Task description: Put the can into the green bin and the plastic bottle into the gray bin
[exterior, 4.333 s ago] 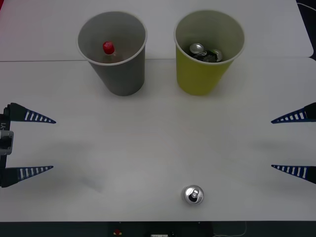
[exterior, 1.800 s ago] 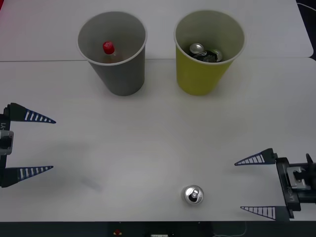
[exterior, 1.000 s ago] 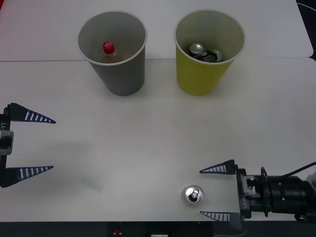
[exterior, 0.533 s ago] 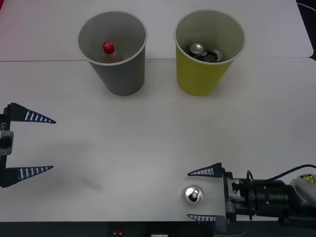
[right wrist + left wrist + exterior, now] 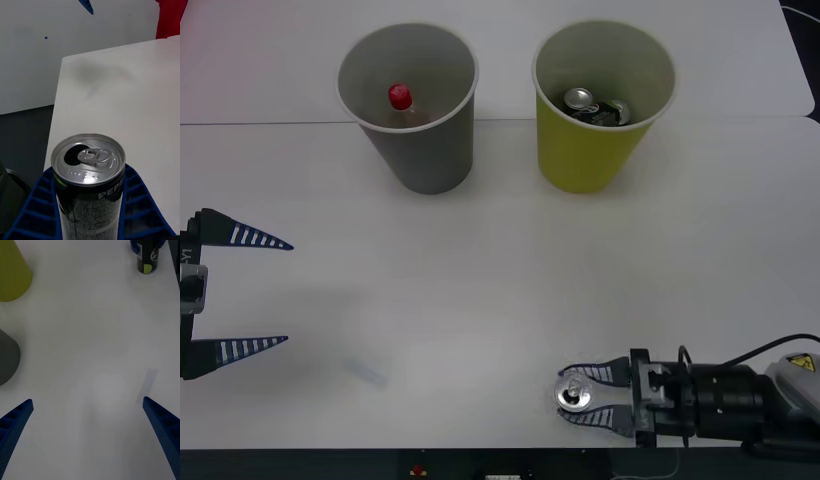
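The can (image 5: pixel 573 393), black with a silver top, stands upright near the table's front edge. My right gripper (image 5: pixel 588 395) comes in from the right and is shut on the can (image 5: pixel 88 180), with a blue finger (image 5: pixel 35 202) pressed against each side. The green bin (image 5: pixel 605 150) stands at the back right with other cans inside. Left of it stands the gray bin (image 5: pixel 425 150), holding the plastic bottle (image 5: pixel 400 98), of which mostly the red cap shows. My left gripper (image 5: pixel 288 293) rests open at the table's left side, far from the can (image 5: pixel 147 257).
A faint small mark (image 5: pixel 366 372) lies on the white table left of the can. A seam (image 5: pixel 270 123) crosses the table behind the bins. The table's front edge (image 5: pixel 480 448) runs just below the can.
My right gripper moved from the right edge down and leftward to the can, straddled it while open, and has now shut on it. The left arm has not moved.
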